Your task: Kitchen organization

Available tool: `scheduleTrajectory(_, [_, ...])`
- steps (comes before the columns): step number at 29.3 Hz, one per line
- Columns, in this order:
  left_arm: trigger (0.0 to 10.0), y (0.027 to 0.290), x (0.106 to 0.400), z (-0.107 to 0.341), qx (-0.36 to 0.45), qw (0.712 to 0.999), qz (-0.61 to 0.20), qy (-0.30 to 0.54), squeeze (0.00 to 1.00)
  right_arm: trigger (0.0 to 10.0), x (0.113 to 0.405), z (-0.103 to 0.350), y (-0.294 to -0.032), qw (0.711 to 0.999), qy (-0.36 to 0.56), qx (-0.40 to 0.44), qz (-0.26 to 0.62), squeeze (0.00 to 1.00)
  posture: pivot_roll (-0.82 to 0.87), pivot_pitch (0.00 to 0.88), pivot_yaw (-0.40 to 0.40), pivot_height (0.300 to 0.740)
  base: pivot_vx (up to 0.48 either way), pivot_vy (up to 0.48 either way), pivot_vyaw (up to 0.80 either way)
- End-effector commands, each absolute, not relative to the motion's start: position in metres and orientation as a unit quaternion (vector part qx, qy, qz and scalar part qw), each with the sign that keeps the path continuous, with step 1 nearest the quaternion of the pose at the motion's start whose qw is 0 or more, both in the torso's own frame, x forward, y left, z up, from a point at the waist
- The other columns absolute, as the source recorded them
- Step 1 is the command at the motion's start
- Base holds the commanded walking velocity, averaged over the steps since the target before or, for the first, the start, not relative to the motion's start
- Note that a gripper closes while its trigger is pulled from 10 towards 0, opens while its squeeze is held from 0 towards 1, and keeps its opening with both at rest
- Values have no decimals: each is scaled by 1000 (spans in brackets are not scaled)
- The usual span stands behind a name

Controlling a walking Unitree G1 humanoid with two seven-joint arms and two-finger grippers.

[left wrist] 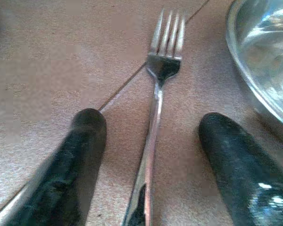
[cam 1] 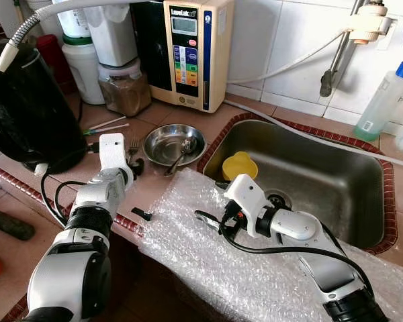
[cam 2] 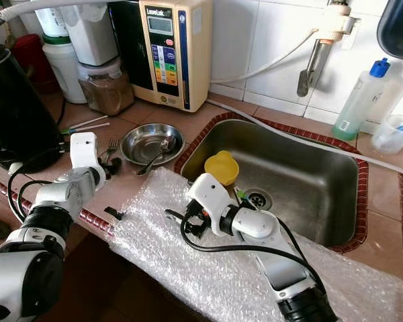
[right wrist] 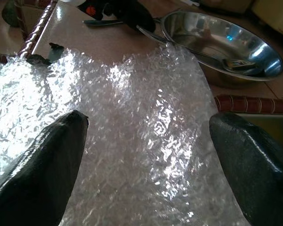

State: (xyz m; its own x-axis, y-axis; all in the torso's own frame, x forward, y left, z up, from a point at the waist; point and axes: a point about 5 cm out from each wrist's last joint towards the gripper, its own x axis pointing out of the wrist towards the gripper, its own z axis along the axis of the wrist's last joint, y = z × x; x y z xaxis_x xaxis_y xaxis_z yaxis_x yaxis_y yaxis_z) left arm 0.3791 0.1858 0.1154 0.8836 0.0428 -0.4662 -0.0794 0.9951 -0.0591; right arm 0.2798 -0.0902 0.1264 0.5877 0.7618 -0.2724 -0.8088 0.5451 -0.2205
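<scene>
A steel fork point(left wrist: 166, 66) lies on the brown tiled counter beside a steel bowl point(cam 1: 154, 134) that holds a spoon point(cam 1: 181, 151). My left gripper point(left wrist: 153, 125) is open and low over the counter, one black finger on each side of the fork's handle. A sheet of bubble wrap point(cam 1: 188, 255) is spread over the counter's front edge and across the near side of the sink point(cam 1: 322, 174). My right gripper point(right wrist: 151, 123) hovers open just above the wrap, pointing toward the bowl. A yellow cup point(cam 1: 240, 165) sits in the sink.
A black kettle point(cam 1: 27, 107) stands at the left, close to my left arm. At the back are a water ioniser point(cam 1: 188, 50), a jar of brown powder point(cam 1: 124, 87) and white containers. Chopsticks point(cam 1: 107, 125) lie behind the fork. A spray bottle point(cam 1: 383, 100) stands behind the sink.
</scene>
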Motion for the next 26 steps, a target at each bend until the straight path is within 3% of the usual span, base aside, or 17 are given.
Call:
scheduleTrajectory(1, [0, 182, 376, 106, -44, 964, 20, 263, 0, 10000, 280, 132, -89, 876, 57, -166, 450, 0, 91, 0, 51, 740, 0, 0, 0])
scheduleTrajectory(17, [0, 185, 367, 91, -36, 956, -2, 290, 0, 10000, 280, 131, -91, 877, 59, -167, 447, 0, 102, 0, 60, 740, 0, 0, 0])
scheduleTrajectory(26, [0, 185, 356, 76, -8, 943, -54, 327, 0, 10000, 281, 131, -89, 877, 58, -166, 447, 0, 111, 0, 67, 740, 0, 0, 0])
